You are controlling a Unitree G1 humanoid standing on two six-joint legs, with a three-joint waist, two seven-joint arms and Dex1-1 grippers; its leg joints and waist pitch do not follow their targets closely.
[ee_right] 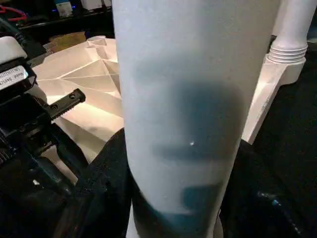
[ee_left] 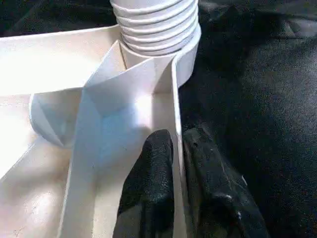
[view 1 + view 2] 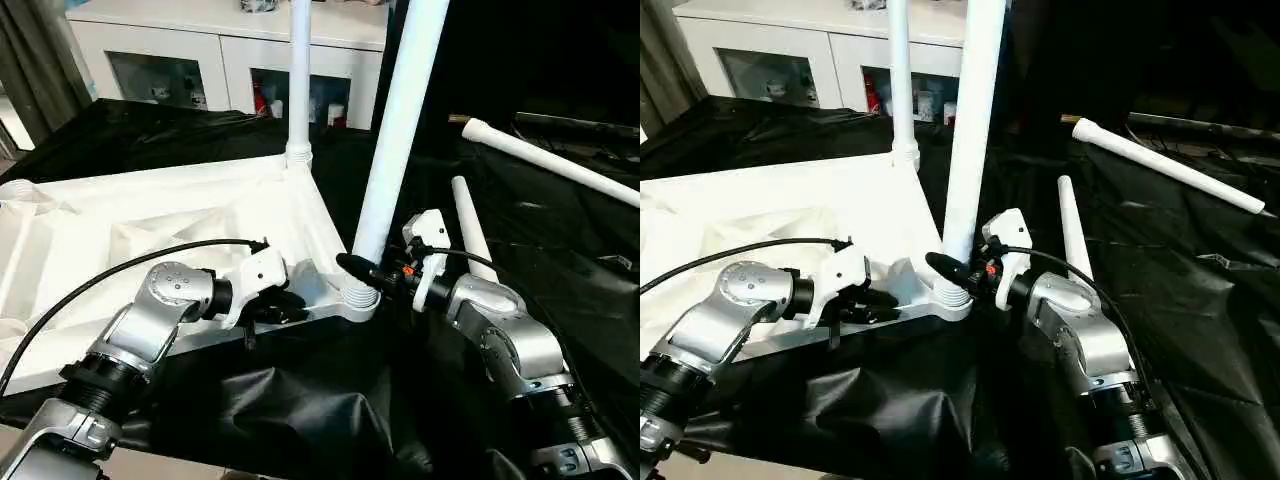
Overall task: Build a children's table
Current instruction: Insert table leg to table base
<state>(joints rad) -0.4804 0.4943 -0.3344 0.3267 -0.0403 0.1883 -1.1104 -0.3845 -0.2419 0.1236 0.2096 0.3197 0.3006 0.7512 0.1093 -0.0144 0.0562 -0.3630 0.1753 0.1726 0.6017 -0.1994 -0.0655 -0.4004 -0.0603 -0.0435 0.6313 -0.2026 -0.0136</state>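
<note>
The white tabletop (image 3: pixel 150 225) lies upside down on black cloth, ribbed underside up. One white leg (image 3: pixel 299 80) stands in its far corner socket. A second leg (image 3: pixel 400 130) stands in the near corner socket (image 3: pixel 362 298). My right gripper (image 3: pixel 365 272) is shut on this leg just above its threaded end, and the leg (image 1: pixel 193 99) fills the space between its fingers (image 1: pixel 109 168). My left gripper (image 3: pixel 285 305) pinches the tabletop's near rim wall (image 2: pixel 174 99), one finger (image 2: pixel 153 168) on each side. Two loose legs (image 3: pixel 470 230) (image 3: pixel 560 160) lie at the right.
A white cabinet (image 3: pixel 200 50) with glass doors stands behind the work. Black cloth (image 3: pixel 300 400) covers the surface all around and bunches up in front. A grey curtain (image 3: pixel 40 60) hangs at the far left.
</note>
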